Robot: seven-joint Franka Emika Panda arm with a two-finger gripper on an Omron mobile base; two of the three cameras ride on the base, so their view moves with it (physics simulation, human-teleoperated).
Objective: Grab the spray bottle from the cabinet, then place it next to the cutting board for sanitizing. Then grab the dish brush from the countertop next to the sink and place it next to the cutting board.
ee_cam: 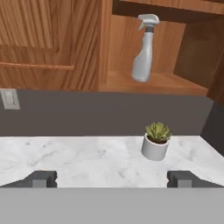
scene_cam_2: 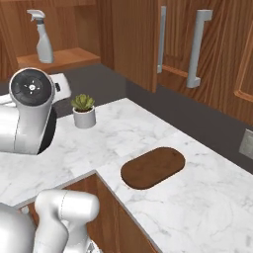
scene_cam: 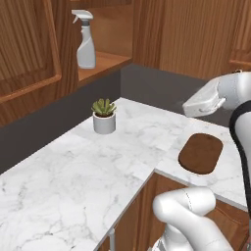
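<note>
The hand [ee_cam: 112, 179] is hanging released, fingers spread wide and grasping nothing, while the spray bottle [ee_cam: 144, 49] is standing upright at its 12 o'clock on the cabinet [ee_cam: 52, 39] shelf. The bottle is looking light, stiff and slick, so its narrower upper body below the trigger head seems the best place to take hold. A potted succulent [ee_cam: 156, 141] is sitting on the worktop [scene_cam: 73, 181] to the right, under the approach, and the cutting board [scene_cam_2: 153, 167] is lying well apart.
</note>
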